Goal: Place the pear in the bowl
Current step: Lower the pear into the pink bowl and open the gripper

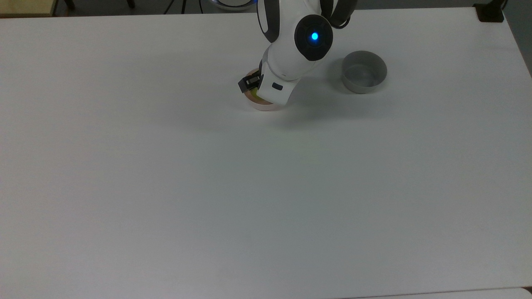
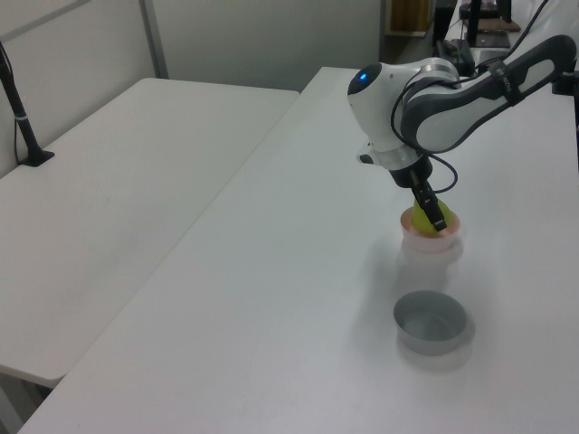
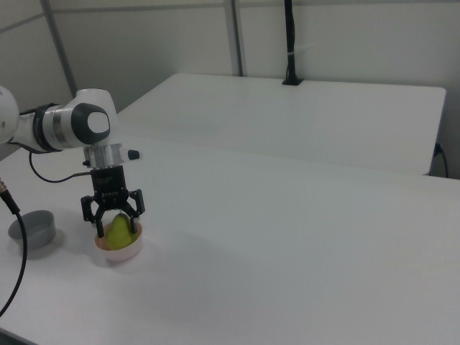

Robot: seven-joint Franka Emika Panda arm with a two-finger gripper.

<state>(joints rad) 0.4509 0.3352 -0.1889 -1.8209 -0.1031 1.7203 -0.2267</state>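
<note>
In the top view, the arm covers most of the bowl (image 1: 266, 106); the grey bowl (image 1: 364, 77) sits well apart, so ignore it. In the left view, the pear (image 2: 423, 219) sits low inside the pink rim. In the right view, the gripper (image 3: 112, 227) straddles the pear with fingers spread apart; lift straight up so you don't tip the bowl.

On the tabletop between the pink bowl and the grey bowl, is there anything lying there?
Nothing: in the left view the white table is bare between the pink bowl and the grey bowl. In the top view, the arm's shadow falls across that stretch.
</note>
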